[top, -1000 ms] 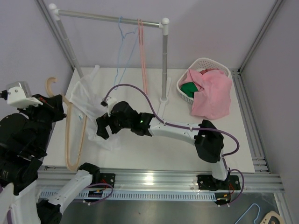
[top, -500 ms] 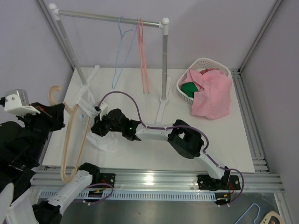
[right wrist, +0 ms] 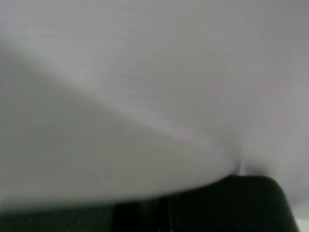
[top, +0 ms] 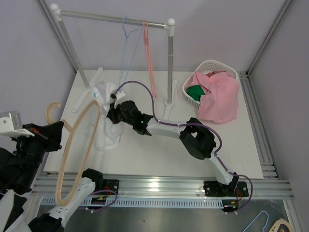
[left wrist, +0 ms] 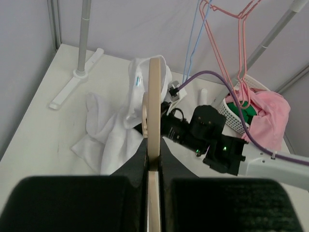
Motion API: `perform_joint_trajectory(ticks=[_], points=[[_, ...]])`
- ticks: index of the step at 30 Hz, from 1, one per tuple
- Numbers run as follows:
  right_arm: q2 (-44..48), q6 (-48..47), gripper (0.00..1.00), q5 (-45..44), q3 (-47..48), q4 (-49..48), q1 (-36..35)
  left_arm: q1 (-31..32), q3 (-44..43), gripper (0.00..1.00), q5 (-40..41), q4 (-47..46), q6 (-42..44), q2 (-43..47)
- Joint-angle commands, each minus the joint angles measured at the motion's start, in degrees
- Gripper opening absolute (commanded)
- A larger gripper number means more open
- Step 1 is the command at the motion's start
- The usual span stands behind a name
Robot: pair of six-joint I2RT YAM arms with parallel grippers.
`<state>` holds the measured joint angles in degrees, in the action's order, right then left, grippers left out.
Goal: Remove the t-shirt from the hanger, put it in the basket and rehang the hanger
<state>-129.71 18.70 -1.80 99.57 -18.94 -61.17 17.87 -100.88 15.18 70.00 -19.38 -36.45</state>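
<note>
Separating the two was our step: on the counter [top: 159, 154] the white t-shirt [top: 106, 137] lies bunched, already off the wooden hanger [left wrist: 154, 121]. Our left claw [left wrist: 153, 169] clamps the hanger and our right claw [top: 112, 112] pinches the t-shirt. Next, we judge, we must let go of the t-shirt.

Your right arm [top: 169, 131] is built of white tubes between bulky black joint housings. A purple cable [left wrist: 208, 72] loops along it, and a small green light [left wrist: 223, 148] glows on its dark wrist. Your left arm [top: 29, 154] is black too, with a white lower link [top: 72, 193], a white camera block [top: 9, 122], and a left gripper [left wrist: 153, 162] with matt black fingers.
</note>
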Motion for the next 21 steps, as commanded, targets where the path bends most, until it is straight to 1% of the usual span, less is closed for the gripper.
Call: perform_joint_trajectory(ticks=[1, 4, 7, 9, 11, 13, 15, 16, 17, 18, 19, 21], points=[[2.0, -0.9, 0.00, -5.1, 1.7, 1.9, 2.8, -0.3, -1.1, 0.01, -1.6, 1.9, 2.0, 1.4], [0.3, -0.9, 0.00, -4.1, 1.9, 3.4, 3.9, -0.3, -0.4, 0.01, -0.2, 1.7, 3.2, 2.2], [-1.8, -2.5, 0.00, -3.8, 4.0, 5.6, 3.1, -0.3, 2.0, 0.01, -0.6, -1.5, 4.4, 2.5], [-4.2, -3.4, 0.00, -4.5, 6.2, 8.6, 2.4, -0.3, 3.1, 0.01, -0.2, -5.7, 5.7, 2.1], [-6.6, -3.8, 0.00, -5.0, 9.8, 12.7, 1.6, -0.3, 3.9, 0.01, 1.1, -10.4, 6.6, 0.7], [-7.4, -4.1, 0.00, -6.6, 11.3, 14.8, 1.1, -0.3, 3.5, 0.01, 2.0, -12.9, 7.9, -1.2], [-7.9, -4.3, 0.00, -9.3, 12.1, 17.0, 0.6, -0.3, 3.4, 0.01, 2.1, -15.3, 7.3, -4.5], [-8.1, -4.4, 0.01, -10.5, 12.5, 17.8, 0.5, -0.3, 4.9, 0.01, 2.3, -16.7, 7.1, -5.1], [-8.9, -4.5, 0.48, -11.9, 14.0, 21.0, 0.3, -0.3, 5.5, 0.01, 2.1, -20.4, 7.1, -6.0], [-9.4, -5.3, 0.81, -12.8, 15.0, 22.4, 0.2, -0.3, 6.1, 0.01, 2.5, -22.2, 7.2, -6.5], [-9.9, -5.8, 0.99, -14.3, 16.0, 23.7, 0.1, -0.3, 7.1, 0.01, 3.4, -23.8, 7.3, -7.1], [-12.1, -6.2, 0.99, -14.5, 19.2, 27.1, 0.3, -0.3, 6.6, 0.01, 4.6, -27.5, 8.8, -10.1]])
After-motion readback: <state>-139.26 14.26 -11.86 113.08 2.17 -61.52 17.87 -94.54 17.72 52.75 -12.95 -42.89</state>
